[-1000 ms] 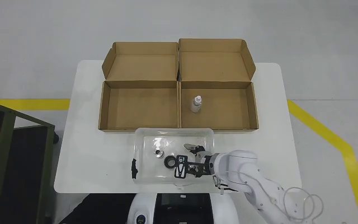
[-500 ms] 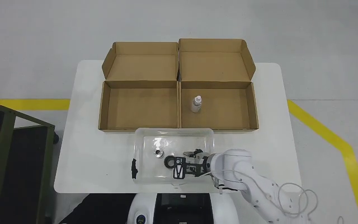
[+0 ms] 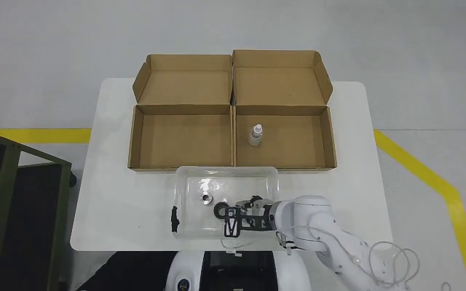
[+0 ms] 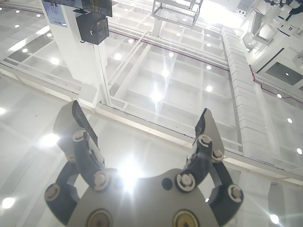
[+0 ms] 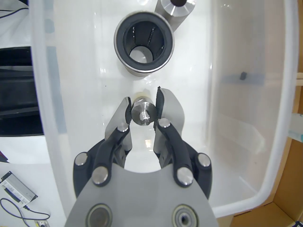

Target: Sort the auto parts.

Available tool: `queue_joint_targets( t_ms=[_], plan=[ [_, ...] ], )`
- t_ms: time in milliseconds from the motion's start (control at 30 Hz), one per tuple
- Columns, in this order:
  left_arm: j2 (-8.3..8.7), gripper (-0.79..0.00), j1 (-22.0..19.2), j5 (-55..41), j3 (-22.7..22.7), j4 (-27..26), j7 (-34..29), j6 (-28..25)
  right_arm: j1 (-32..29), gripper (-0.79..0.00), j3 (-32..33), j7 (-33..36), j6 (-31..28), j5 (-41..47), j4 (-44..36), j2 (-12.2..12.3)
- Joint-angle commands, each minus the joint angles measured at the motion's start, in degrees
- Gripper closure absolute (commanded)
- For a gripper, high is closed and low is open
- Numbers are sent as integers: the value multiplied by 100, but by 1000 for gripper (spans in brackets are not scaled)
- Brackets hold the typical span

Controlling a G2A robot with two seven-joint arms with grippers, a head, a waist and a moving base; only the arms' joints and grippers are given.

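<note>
Though snug on stud (image 5: pixel 142 116), fingers (image 5: pixel 169 109) well off bin walls (image 5: pixel 287 95).

The right arm (image 3: pixel 314 218) reaches over the clear tub (image 3: pixel 226 169) from its near right corner. The right gripper (image 5: pixel 143 96) sits low inside the tub, its 2 fingers clamped on a small metal part (image 5: pixel 142 116) (pinched by its sides). The left gripper (image 4: pixel 140 108) points upward, its 2 fingers spread wide.
</note>
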Motion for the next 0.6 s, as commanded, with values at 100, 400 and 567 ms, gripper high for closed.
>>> queue_joint_targets(
  t_ms=[100, 400, 567],
  plan=[
    [0, -785, 0, 0, 0, 0, 0, 0, -210, 0, 302, -222, -42, -33, -479, 87],
    [0, -785, 0, 0, 0, 0, 0, 0, -632, 0, 1012, -1690, -194, -61, -1056, 232],
    [0, -785, 0, 0, 0, 0, 0, 0, -796, 0, 1313, -2929, -132, -42, -1099, 267]
  ],
)
